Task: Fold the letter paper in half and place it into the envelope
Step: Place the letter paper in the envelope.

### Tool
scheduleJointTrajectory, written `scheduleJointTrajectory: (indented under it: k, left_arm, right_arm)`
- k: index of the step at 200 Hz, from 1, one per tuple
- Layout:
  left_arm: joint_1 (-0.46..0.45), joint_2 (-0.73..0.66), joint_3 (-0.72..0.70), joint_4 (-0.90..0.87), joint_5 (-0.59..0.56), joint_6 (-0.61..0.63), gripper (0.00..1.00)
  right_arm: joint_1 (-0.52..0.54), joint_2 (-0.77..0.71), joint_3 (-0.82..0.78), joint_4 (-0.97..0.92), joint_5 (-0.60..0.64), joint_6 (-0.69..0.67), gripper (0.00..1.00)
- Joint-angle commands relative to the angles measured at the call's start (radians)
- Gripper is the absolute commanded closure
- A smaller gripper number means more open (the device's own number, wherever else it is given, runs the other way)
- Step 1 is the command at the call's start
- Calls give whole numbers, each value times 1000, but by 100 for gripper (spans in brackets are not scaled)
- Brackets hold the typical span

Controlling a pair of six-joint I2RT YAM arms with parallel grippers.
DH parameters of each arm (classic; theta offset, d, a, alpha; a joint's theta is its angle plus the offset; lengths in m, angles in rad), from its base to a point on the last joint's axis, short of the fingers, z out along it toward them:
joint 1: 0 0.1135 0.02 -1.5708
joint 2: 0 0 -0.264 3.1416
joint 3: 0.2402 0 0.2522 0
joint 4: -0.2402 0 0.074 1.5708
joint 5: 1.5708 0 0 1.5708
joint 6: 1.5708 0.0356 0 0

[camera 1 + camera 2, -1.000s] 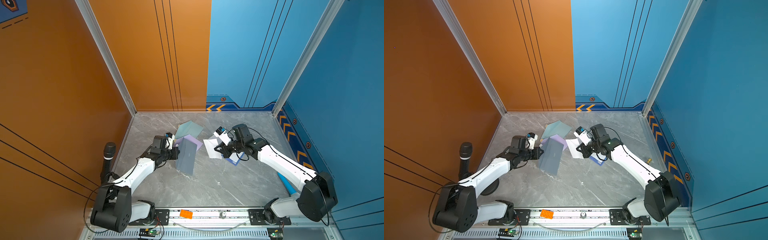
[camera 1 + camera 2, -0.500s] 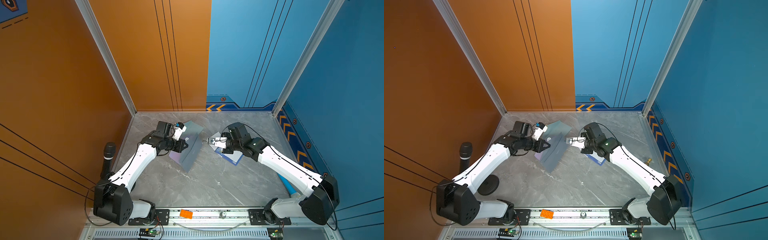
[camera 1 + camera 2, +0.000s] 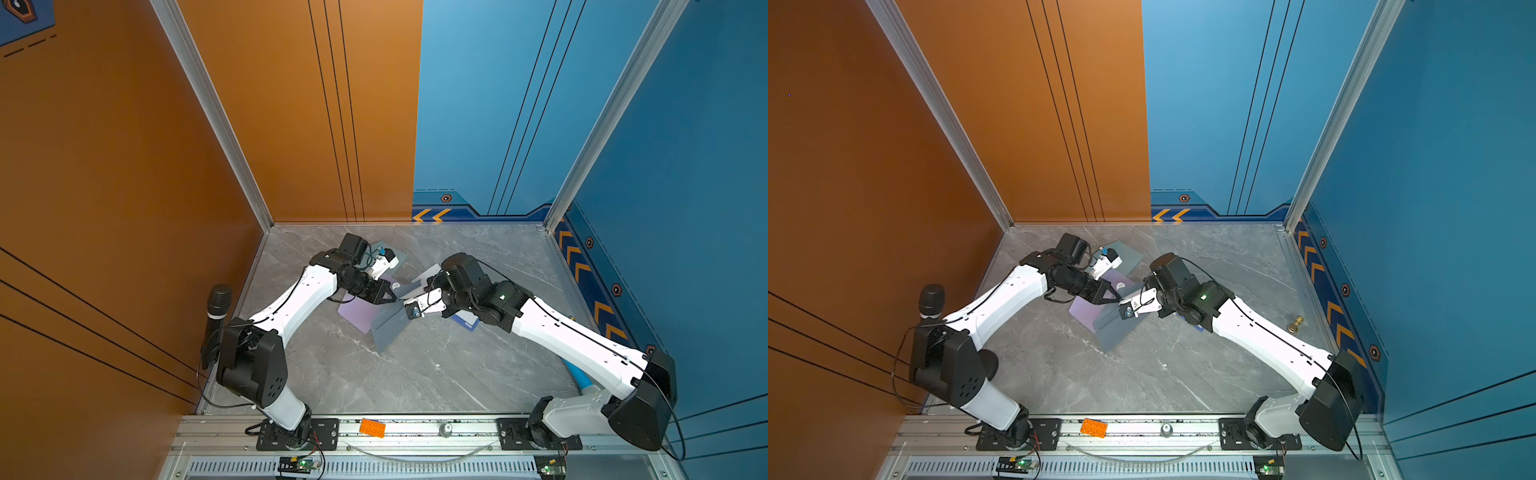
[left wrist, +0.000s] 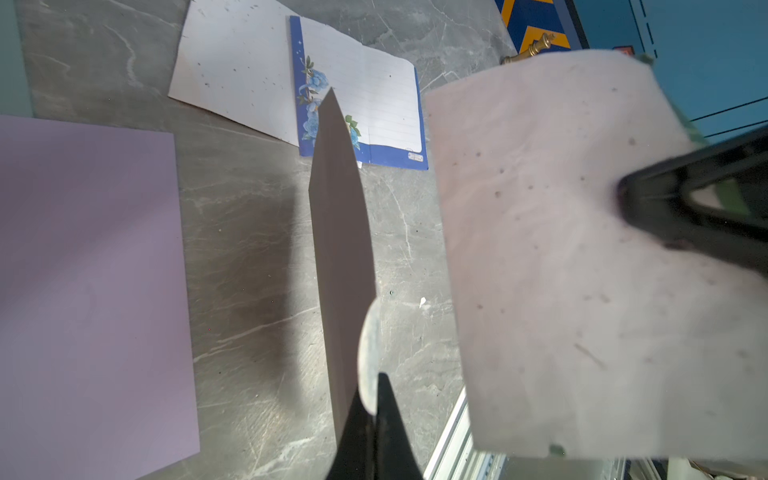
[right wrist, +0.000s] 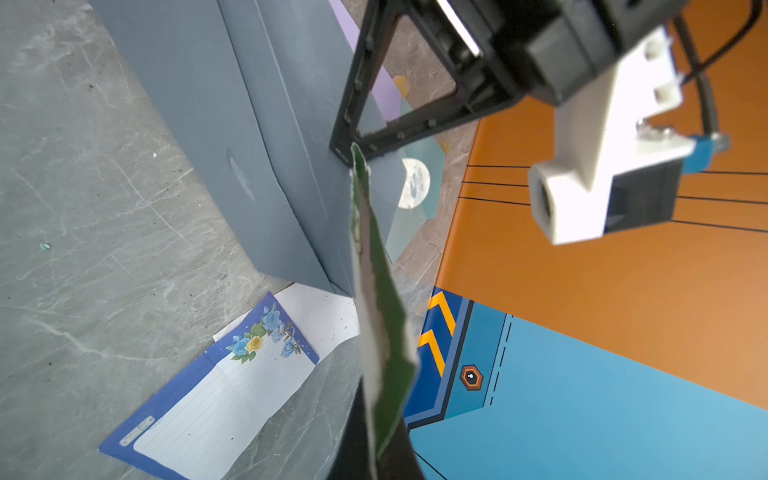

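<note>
Only wrist views reveal the grips: left gripper (image 4: pixel 370 401) clamps envelope (image 5: pixel 232 137), right gripper (image 4: pixel 631 203) clamps a sheet (image 4: pixel 561 249); both converged since, letter paper (image 4: pixel 374 95) at envelope's three o'clock.

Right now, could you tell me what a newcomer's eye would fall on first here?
The two arms meet mid-table: the left gripper pinches the raised flap of a grey-blue envelope, and the right gripper holds a pale letter paper beside it. A floral lined sheet and a lilac envelope lie flat on the table nearby.
</note>
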Motion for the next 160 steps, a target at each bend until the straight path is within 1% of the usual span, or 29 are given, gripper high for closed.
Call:
scheduleJointTrajectory:
  k: [1, 53, 107, 160]
  left_arm:
    - [-2, 15, 41, -36, 40, 29, 100]
    - [-2, 24, 44, -39, 64, 32, 100]
    - [-6, 21, 38, -38, 84, 28, 100]
    - [-8, 25, 38, -38, 106, 20, 100]
  right_arm:
    - [10, 7, -28, 32, 42, -44, 100]
    - [39, 16, -40, 37, 27, -41, 100]
    - [87, 44, -90, 136, 10, -22, 100]
    - [113, 35, -151, 246, -33, 8, 100]
